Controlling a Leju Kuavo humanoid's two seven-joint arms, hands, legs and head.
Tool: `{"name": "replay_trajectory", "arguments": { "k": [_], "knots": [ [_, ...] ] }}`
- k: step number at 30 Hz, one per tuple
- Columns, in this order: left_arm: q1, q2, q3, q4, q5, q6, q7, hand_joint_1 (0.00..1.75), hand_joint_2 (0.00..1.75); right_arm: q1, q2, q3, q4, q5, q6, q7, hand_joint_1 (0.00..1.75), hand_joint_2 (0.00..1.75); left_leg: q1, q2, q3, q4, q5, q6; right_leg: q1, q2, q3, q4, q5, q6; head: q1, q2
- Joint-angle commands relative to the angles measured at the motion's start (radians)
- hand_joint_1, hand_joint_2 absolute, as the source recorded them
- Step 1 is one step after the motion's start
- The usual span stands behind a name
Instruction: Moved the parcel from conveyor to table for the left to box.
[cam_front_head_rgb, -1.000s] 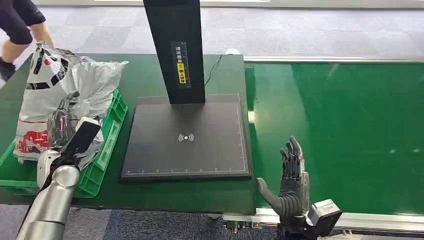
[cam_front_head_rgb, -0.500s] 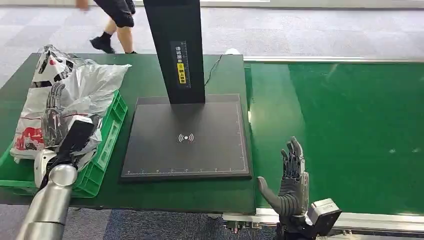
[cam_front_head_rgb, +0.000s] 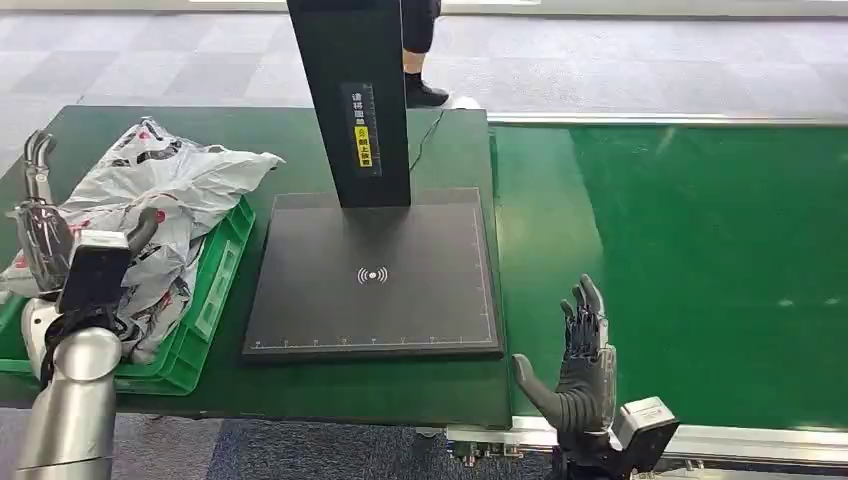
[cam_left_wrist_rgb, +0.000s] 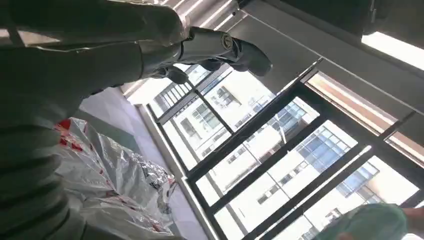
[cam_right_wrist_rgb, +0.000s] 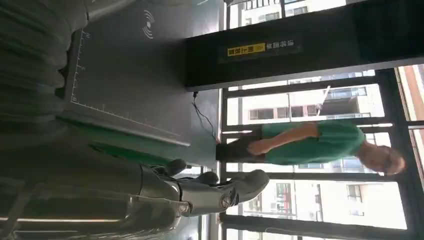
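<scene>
Both hands are empty, fingers spread: left hand (cam_front_head_rgb: 40, 225) beside the parcel (cam_front_head_rgb: 165, 215) in the green crate (cam_front_head_rgb: 205, 305), right hand (cam_front_head_rgb: 580, 360) at the conveyor (cam_front_head_rgb: 700, 260); the black post's yellow label (cam_front_head_rgb: 362, 130) is readable.

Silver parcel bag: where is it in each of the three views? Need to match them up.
Head view: silver parcel bag lies in the green crate, left of the black scanner pad.
Left wrist view: crinkled silver with red print, beside the left hand.
Right wrist view: not in it.
Shared landmark, head and right wrist: the scanner pad.
</scene>
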Motion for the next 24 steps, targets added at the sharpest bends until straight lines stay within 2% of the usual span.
{"name": "replay_trajectory", "arguments": {
  "k": [1,5,8,9,11,12,14,15,16,18,21,22,23,24],
  "knots": [
    [-0.073,0.017,-0.014,0.000,0.019,-0.021,0.012,0.00,1.75,-0.026,-0.025,0.013,0.052,-0.001,-0.006,0.004,0.00,1.75,0.001,0.000,-0.001,0.001,0.000,0.000,0.001,-0.002,0.000,-0.001,0.000,0.000,0.000,0.000],
    [-0.063,0.021,-0.016,-0.017,0.057,-0.028,-0.001,0.00,1.75,-0.027,-0.026,0.015,0.051,-0.002,-0.009,0.004,0.00,1.75,0.000,0.000,0.000,0.000,0.000,0.000,0.000,-0.001,0.001,-0.001,0.000,0.000,0.000,0.000],
    [-0.021,0.024,-0.025,-0.118,0.204,-0.041,-0.081,0.00,1.75,-0.021,-0.027,0.014,0.048,-0.005,-0.018,0.003,0.00,1.75,0.000,0.001,0.000,0.000,0.000,0.001,0.001,-0.002,0.001,-0.001,0.000,0.000,0.000,0.000],
    [0.017,0.022,-0.035,-0.177,0.258,-0.036,-0.113,0.00,1.75,-0.014,-0.026,0.013,0.045,-0.006,-0.020,0.003,0.00,1.75,0.001,0.001,0.000,0.000,0.000,0.000,0.001,-0.001,0.001,-0.001,0.000,0.000,0.000,0.000],
    [0.150,-0.024,-0.085,-0.335,0.315,-0.009,-0.199,0.00,1.75,-0.008,-0.022,0.007,0.041,-0.006,-0.019,0.001,0.00,1.75,0.000,0.002,0.001,-0.001,-0.001,0.001,0.000,0.001,0.001,-0.002,0.000,0.000,0.000,0.000],
    [0.258,-0.070,-0.141,-0.417,0.327,0.005,-0.254,0.00,1.75,-0.009,-0.019,0.002,0.040,-0.003,-0.022,0.000,0.00,1.75,0.000,0.003,0.002,-0.002,-0.001,0.001,0.000,0.001,0.003,-0.003,0.000,0.001,0.000,0.000],
    [0.399,-0.114,-0.264,-0.498,0.369,0.024,-0.315,0.00,1.75,-0.004,-0.015,-0.004,0.033,0.003,-0.028,0.000,0.00,1.75,-0.001,0.003,0.003,-0.003,-0.001,0.001,-0.001,0.002,0.003,-0.003,0.000,0.001,0.000,0.000],
    [0.435,-0.120,-0.318,-0.520,0.338,0.069,-0.315,0.00,1.75,-0.002,-0.016,-0.004,0.030,0.003,-0.027,0.000,0.00,1.75,-0.002,0.004,0.007,-0.005,-0.002,0.002,-0.001,0.002,0.006,-0.006,0.000,0.002,0.000,0.000],
    [0.435,-0.120,-0.318,-0.520,0.338,0.069,-0.315,0.00,1.75,-0.002,-0.016,-0.004,0.030,0.003,-0.027,0.000,0.00,1.75,-0.002,0.003,0.006,-0.004,-0.002,0.002,-0.002,0.002,0.005,-0.005,-0.001,0.002,0.000,0.000],
    [0.457,-0.093,-0.404,-0.518,0.398,0.105,-0.315,0.00,1.75,0.004,-0.013,-0.008,0.023,0.008,-0.037,0.002,0.00,1.75,-0.002,0.001,0.003,-0.001,-0.004,0.002,-0.002,0.000,0.003,-0.003,-0.003,0.003,0.000,0.000],
    [0.489,-0.117,-0.506,-0.466,0.431,0.020,-0.315,0.00,1.75,0.015,-0.007,-0.014,0.017,0.012,-0.046,0.005,0.00,1.75,-0.002,0.000,0.003,-0.001,-0.004,0.002,-0.001,-0.002,0.004,-0.004,-0.004,0.003,0.000,0.000],
    [0.497,-0.147,-0.517,-0.411,0.391,-0.040,-0.315,0.00,1.75,0.011,-0.006,-0.014,0.024,0.018,-0.048,0.007,0.00,1.75,-0.003,0.000,0.002,-0.002,-0.004,0.002,-0.002,0.000,0.003,-0.003,-0.003,0.003,0.001,0.000],
    [0.503,-0.148,-0.531,-0.355,0.378,-0.168,-0.267,0.00,1.75,0.007,-0.005,-0.013,0.031,0.030,-0.055,0.010,0.00,1.75,-0.003,0.000,0.004,-0.003,-0.004,0.002,-0.002,-0.002,0.005,-0.005,-0.003,0.003,0.000,0.000],
    [0.502,-0.192,-0.505,-0.296,0.356,-0.210,-0.283,0.00,1.75,0.002,-0.004,-0.012,0.041,0.038,-0.059,0.010,0.00,1.75,-0.003,0.000,0.004,-0.003,-0.004,0.003,-0.003,-0.001,0.004,-0.004,-0.003,0.004,0.000,0.000]
  ]
}}
